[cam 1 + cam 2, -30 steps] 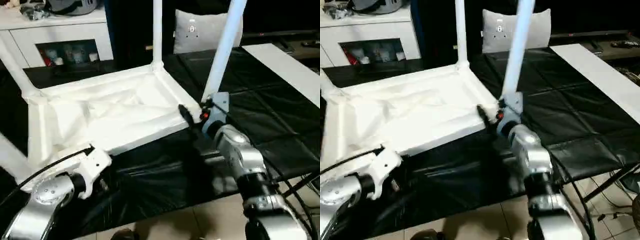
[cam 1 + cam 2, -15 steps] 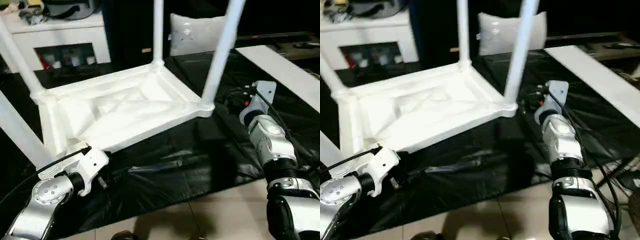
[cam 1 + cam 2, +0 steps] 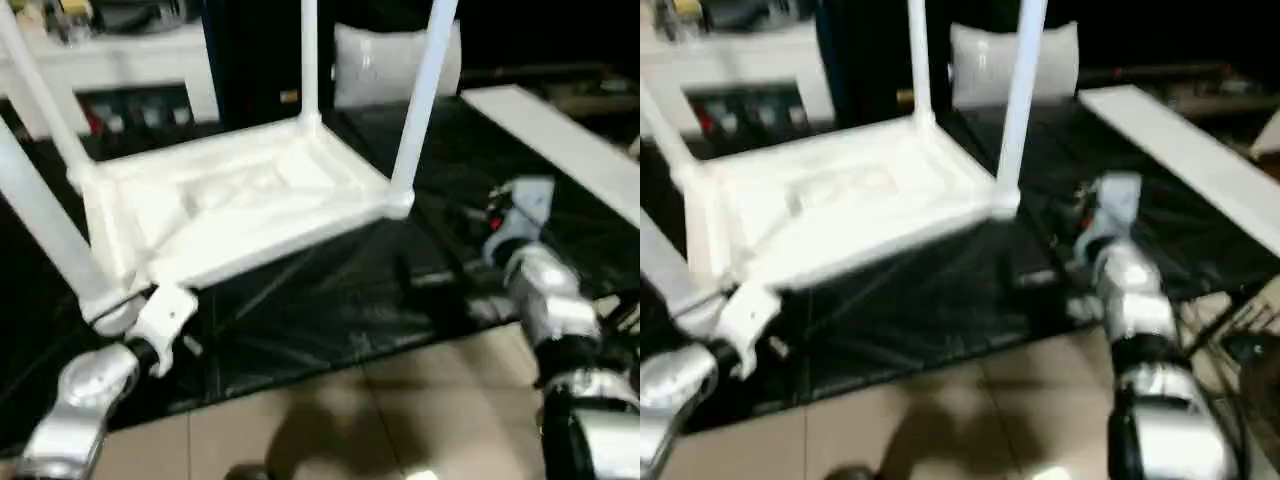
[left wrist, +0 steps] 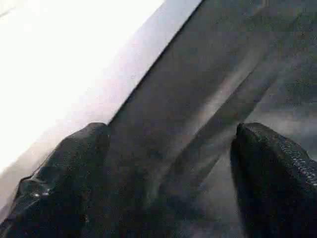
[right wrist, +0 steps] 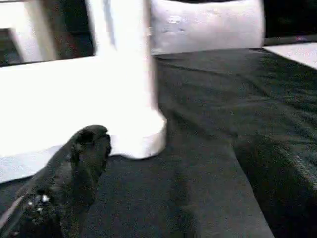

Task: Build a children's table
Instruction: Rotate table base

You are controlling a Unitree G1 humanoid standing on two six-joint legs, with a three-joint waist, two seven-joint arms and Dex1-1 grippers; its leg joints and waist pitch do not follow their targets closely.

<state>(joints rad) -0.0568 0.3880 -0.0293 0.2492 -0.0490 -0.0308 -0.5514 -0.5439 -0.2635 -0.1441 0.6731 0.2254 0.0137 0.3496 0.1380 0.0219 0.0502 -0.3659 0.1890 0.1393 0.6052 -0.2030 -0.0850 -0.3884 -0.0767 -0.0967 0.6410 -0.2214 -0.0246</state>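
The table [image 3: 235,205] lies upside down on the black-covered worktop [image 3: 330,300], ribbed underside up, with its four white legs standing up out of the corner sockets. The near-left leg [image 3: 45,235] slants toward the left edge, and its socket sits just beside the left claw's white wrist housing [image 3: 165,320]. The near-right leg [image 3: 420,100] rises from the corner nearest the right arm.

The left claw [image 4: 168,163] is spread wide with nothing between its fingers [image 4: 59,183]; it hangs over the black cover, with the table's white edge close by one finger. The right claw [image 5: 173,168] is likewise spread wide and empty, pointing at the foot of the near-right leg [image 5: 131,79], apart from it.

Behind the table stand a white cabinet [image 3: 130,70] and a grey cushion [image 3: 385,60]. A white board [image 3: 545,125] lies on the worktop's far right. Tiled floor [image 3: 330,420] shows in front
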